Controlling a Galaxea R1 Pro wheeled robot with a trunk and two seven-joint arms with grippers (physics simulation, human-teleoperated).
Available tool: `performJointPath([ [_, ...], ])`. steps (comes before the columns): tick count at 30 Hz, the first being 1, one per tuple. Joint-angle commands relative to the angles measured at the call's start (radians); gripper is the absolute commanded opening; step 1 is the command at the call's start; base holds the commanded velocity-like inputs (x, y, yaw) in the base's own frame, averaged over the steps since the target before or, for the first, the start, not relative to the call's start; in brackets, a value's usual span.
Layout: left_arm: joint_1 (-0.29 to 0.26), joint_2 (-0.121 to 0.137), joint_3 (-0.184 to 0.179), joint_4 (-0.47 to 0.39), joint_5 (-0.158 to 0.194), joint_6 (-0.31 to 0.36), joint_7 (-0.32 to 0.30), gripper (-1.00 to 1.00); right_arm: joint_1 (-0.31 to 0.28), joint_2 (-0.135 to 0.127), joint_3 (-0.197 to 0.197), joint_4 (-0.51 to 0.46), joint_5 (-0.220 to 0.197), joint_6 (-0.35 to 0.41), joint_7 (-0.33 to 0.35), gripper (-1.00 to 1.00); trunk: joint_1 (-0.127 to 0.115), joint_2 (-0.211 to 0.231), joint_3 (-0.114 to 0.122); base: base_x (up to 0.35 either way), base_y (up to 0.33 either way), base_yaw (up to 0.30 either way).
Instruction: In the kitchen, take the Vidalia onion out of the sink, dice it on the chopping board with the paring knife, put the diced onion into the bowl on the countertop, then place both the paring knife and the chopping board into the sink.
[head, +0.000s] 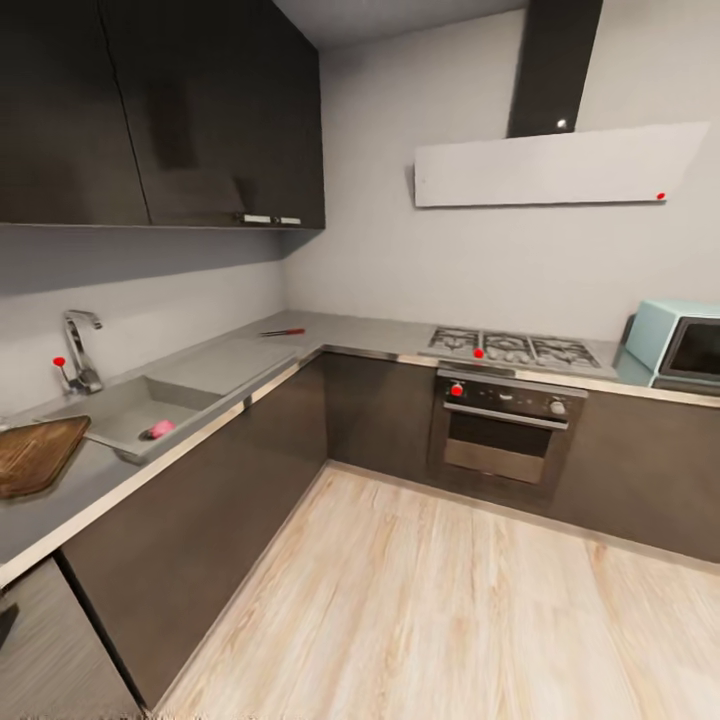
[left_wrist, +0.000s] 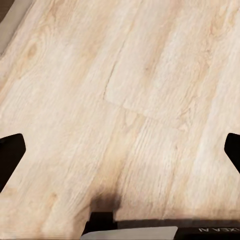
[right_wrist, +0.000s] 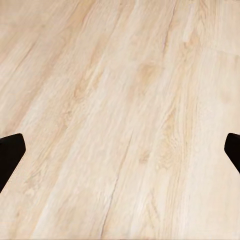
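Observation:
In the head view the grey sink (head: 125, 405) is set into the left run of the countertop (head: 330, 330), with a chrome tap (head: 80, 350) behind it. The pink Vidalia onion (head: 157, 429) lies in the basin near its front wall. The dark-brown chopping board (head: 35, 452) rests on the countertop at the far left, partly cut off by the frame edge. The red-handled paring knife (head: 283, 332) lies on the countertop near the corner. My left gripper (left_wrist: 120, 155) and right gripper (right_wrist: 120, 155) both hang open over bare wooden floor, fingers wide apart. The bowl is out of view.
An oven (head: 505, 425) with a gas hob (head: 510, 348) stands in the far run, a teal microwave (head: 680, 345) at the right. Dark wall cabinets (head: 160, 110) hang over the sink. Light wooden floor (head: 430, 610) spreads ahead.

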Motion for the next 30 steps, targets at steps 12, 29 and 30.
performJointPath([
  [12, 0.000, 0.000, 0.000, 0.000, 0.001, -0.003, 0.000, 1.00, 0.000, 0.001, 0.001, 0.000, 0.000, -0.003, -0.003, 1.00, -0.046, 0.084, 0.037, 0.000, 0.000, 0.246],
  [29, 0.000, 0.000, 0.001, 0.000, 0.001, -0.002, 0.000, 1.00, 0.000, 0.001, 0.001, 0.002, 0.000, -0.003, -0.003, 1.00, -0.111, 0.203, 0.090, 0.000, 0.000, 0.249],
  [30, 0.000, 0.000, 0.001, 0.000, 0.001, -0.002, 0.000, 1.00, 0.000, 0.001, 0.001, 0.002, 0.000, -0.003, -0.003, 1.00, -0.115, 0.210, 0.093, 0.000, 0.000, 0.249],
])
